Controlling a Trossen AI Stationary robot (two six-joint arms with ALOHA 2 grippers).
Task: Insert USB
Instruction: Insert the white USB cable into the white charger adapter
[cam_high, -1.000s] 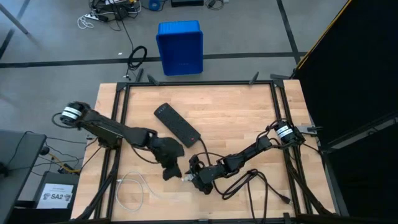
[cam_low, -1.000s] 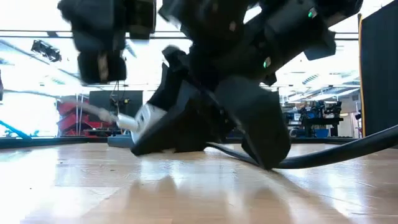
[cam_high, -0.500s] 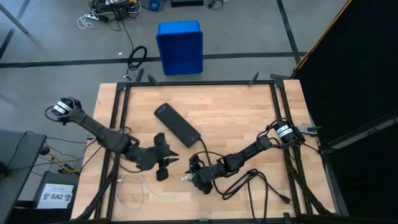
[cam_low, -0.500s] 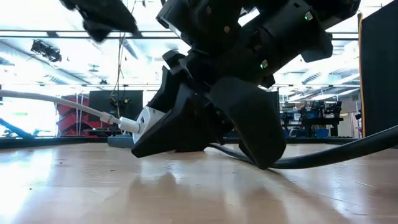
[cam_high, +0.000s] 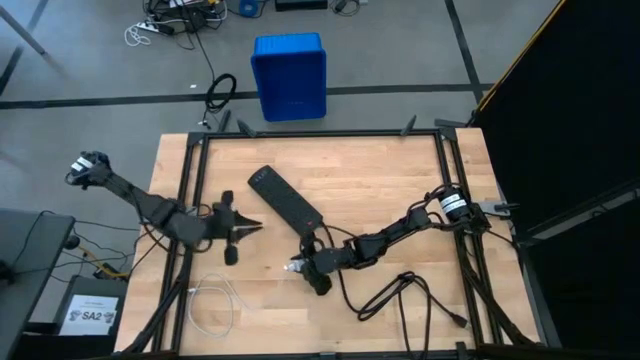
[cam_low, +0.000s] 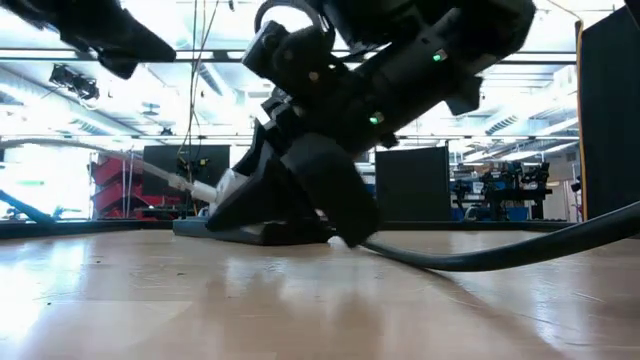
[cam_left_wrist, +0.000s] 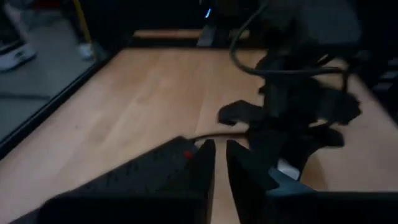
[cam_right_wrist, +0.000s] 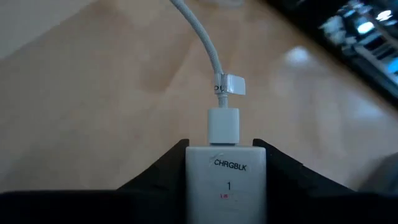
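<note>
A white charger block (cam_right_wrist: 227, 180) marked CHRGBLK sits between the fingers of my right gripper (cam_right_wrist: 221, 149), near the table's middle (cam_high: 303, 267). The USB plug (cam_right_wrist: 223, 126) is seated in the block's front face. Its thin white cable (cam_right_wrist: 199, 37) runs off toward a loose loop (cam_high: 210, 300) lying on the table at the near left. My left gripper (cam_high: 250, 227) hovers toward the table's left side, its fingers (cam_left_wrist: 208, 163) together on nothing, pointing at the right arm. In the low view the block (cam_low: 228, 185) shows white among the dark fingers. My right gripper pinches the charger block by two opposite sides (cam_right_wrist: 193, 174) between its two fingers. The fingers slant downward toward the table's left side, and the block's port face with the plug sticks out past them. The block is held just above the wood, and the cable trails away slack.
A long black power strip (cam_high: 285, 200) lies slantwise just beyond the right gripper. A thick black cord (cam_high: 400, 295) curls over the near right of the table. A blue bin (cam_high: 289, 75) stands on the floor past the far edge. Bare wood lies at the far right.
My left gripper has drawn away from the plug at the block, going toward the table's left and far edges and rolling as it went. My right gripper has carried the block, with the plug in it, a little toward the far left, closer to the power strip.
</note>
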